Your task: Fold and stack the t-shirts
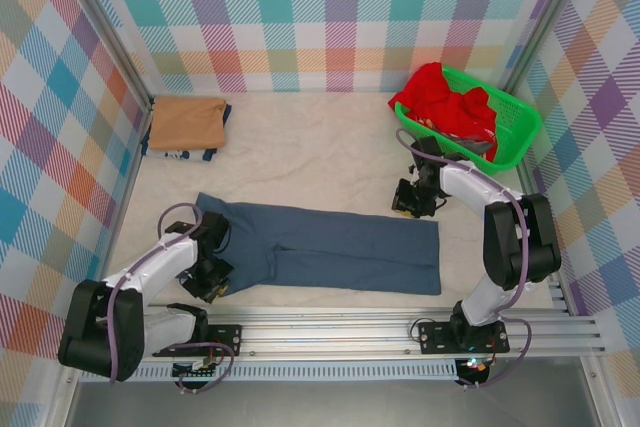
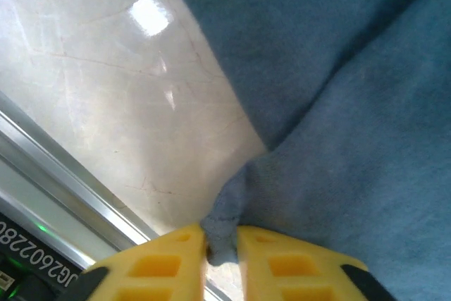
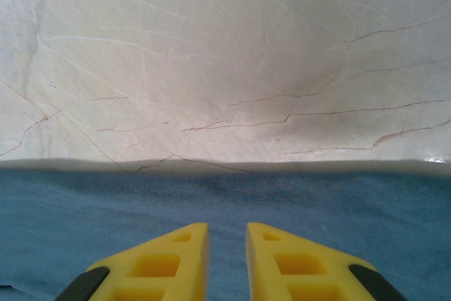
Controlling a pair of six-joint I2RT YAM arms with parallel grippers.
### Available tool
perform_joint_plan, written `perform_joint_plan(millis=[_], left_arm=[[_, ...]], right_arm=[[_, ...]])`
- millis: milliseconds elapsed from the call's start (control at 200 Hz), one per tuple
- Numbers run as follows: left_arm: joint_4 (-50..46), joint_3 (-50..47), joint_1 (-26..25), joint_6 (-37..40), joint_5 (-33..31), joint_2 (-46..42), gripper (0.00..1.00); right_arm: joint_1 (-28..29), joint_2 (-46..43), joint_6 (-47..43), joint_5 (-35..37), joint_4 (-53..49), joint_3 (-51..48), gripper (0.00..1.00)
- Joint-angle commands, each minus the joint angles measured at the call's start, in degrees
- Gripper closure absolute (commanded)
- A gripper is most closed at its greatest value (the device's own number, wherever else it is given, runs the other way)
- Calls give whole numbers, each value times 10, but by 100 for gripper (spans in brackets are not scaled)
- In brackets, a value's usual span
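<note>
- Folding step: slate-blue trousers lie spread on the table, near-left of the green basket.
- Left pincer pinches the corner farthest from the basket.
- Right pincer is at the basket-side edge; grip unclear.
- Next: secure both corners, then fold over.

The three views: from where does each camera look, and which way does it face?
Top external: above and behind the arms, looking down on the table; left gripper and right gripper show.
Left wrist: on the left arm, facing down at the blue trousers; left gripper pinches a fold.
Right wrist: on the right arm, facing across the trousers' edge to bare table; right gripper nearly closed.
Shared: all three show the blue trousers.
</note>
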Motion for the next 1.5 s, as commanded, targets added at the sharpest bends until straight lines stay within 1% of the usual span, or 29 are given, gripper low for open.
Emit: perform_joint_plan(millis=[0, 75, 295, 365, 485, 570, 675, 805, 940, 1010, 1070, 1160, 1215, 1305, 1315, 1340, 1420, 1500], left_arm=[[39, -6, -6, -5, -37, 10, 90], [24, 7, -6, 4, -48, -6, 100], [-58, 73, -7, 21, -88, -70, 100], [-64, 101, -7, 35, -99, -62, 100], [-67, 151, -7, 71, -126, -21, 100], [-60, 170, -7, 87, -137, 0, 100], [-42, 171, -6, 99, -144, 6, 100], [-28, 140, -6, 103, -146, 11, 100], [-9, 98, -6, 87, -139, 19, 100], [4, 87, -6, 75, -130, 40, 100], [16, 85, -6, 68, -126, 64, 93], [35, 89, -6, 67, -133, 95, 77], [35, 99, -7, 69, -138, 106, 71], [11, 124, -7, 69, -144, 93, 63], [8, 128, -7, 68, -144, 88, 60], [-6, 137, -9, 64, -142, 75, 57], [-48, 167, -21, 39, -137, 19, 53], [-74, 170, -34, 4, -118, -25, 57]], right_arm=[[4, -3, 1, -6, -7, 12, 79], [4, -5, -2, -4, -11, 10, 79], [3, -8, 1, -5, -8, 4, 79], [3, -4, 1, -7, -6, 7, 79], [3, 3, 0, -9, -7, 17, 79], [3, 5, -1, -8, -7, 24, 79], [3, 4, 0, -7, -10, 26, 79], [3, -2, 1, -5, -9, 17, 79], [3, -4, 2, -6, -8, 10, 79], [3, -3, 2, -5, -8, 10, 79], [3, -2, 2, -6, -8, 11, 79], [3, -2, 2, -7, -9, 13, 79], [3, -3, 1, -7, -11, 12, 79], [3, -13, 0, -5, -14, 0, 79], [3, -15, 0, -5, -14, -2, 79], [2, -18, 0, -4, -13, -6, 79], [-3, -23, 1, -6, -11, -21, 79], [-15, -26, 11, -16, 1, -37, 79]])
